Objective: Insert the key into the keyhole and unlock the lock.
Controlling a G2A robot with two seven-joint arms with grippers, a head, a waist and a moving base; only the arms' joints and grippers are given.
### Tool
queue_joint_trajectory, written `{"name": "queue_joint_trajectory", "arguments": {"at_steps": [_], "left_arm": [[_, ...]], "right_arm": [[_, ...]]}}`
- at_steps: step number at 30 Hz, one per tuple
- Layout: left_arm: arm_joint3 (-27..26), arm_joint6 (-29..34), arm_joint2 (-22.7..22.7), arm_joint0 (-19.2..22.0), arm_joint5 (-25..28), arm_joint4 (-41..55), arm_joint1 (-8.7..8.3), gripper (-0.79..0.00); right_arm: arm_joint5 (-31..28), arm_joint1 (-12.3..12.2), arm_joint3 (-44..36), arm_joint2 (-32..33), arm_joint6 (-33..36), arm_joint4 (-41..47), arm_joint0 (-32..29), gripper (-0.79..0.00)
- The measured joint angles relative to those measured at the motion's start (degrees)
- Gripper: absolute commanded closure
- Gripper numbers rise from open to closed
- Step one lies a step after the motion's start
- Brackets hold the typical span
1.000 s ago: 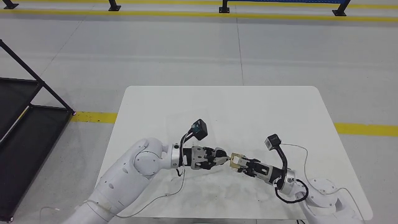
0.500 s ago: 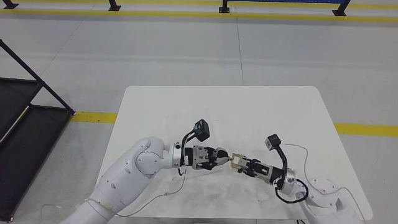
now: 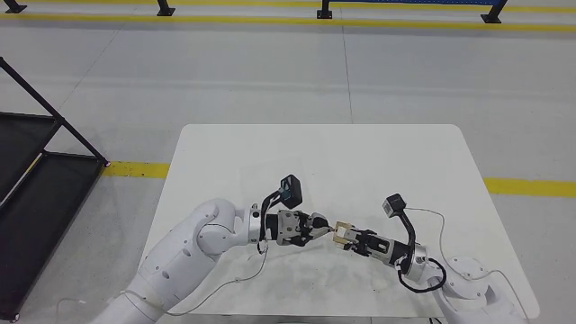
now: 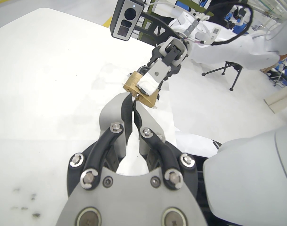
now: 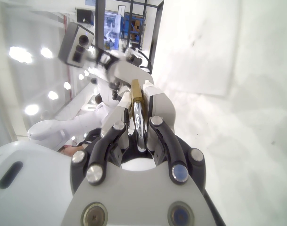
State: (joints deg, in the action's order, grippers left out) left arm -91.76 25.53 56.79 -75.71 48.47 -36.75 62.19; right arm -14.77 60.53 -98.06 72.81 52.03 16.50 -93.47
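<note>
The left gripper (image 4: 133,105) is clenched, its two dark pads pressed almost flat together on the key (image 4: 135,98). Only a sliver of metal pokes out past the fingertips; the rest of the key is buried between the pads.

Directly ahead of those jaws, touching that sliver, sits the bottom face of the brass padlock (image 4: 131,83). The keyhole lies where key and lock meet and is covered there, so it cannot be told whether the blade has gone in at all or merely rests against the face.

Past the padlock comes the right gripper (image 5: 136,88), grasping the brass body from both flat sides with its white-wrapped fingers (image 4: 147,86). The steel shackle (image 5: 139,118) runs back between those jaws toward the wrist. Both grippers meet tip to tip, above the white table (image 3: 387,162), which spreads out beyond and beneath them.

The step in hand looks like the turning itself: key being twisted in the keyhole, lock braced by the other arm. The next move probably calls for the left wrist to go on twisting the key, with no push forward, the right jaws holding firm. Then the shackle would come free.
</note>
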Motion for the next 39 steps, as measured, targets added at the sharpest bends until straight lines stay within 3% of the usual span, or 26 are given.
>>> {"name": "queue_joint_trajectory", "arguments": {"at_steps": [23,39], "left_arm": [[-1.88,-7.32,-0.02,-0.8,1.86,-10.95,-0.37,0.0],[-5.05,-14.77,0.34,-2.29,-0.23,-24.14,-0.67,0.0]], "right_arm": [[-0.01,0.0,0.0,0.0,0.0,0.0,0.0,0.0],[-0.01,0.0,0.0,0.0,0.0,0.0,0.0,0.0]]}}
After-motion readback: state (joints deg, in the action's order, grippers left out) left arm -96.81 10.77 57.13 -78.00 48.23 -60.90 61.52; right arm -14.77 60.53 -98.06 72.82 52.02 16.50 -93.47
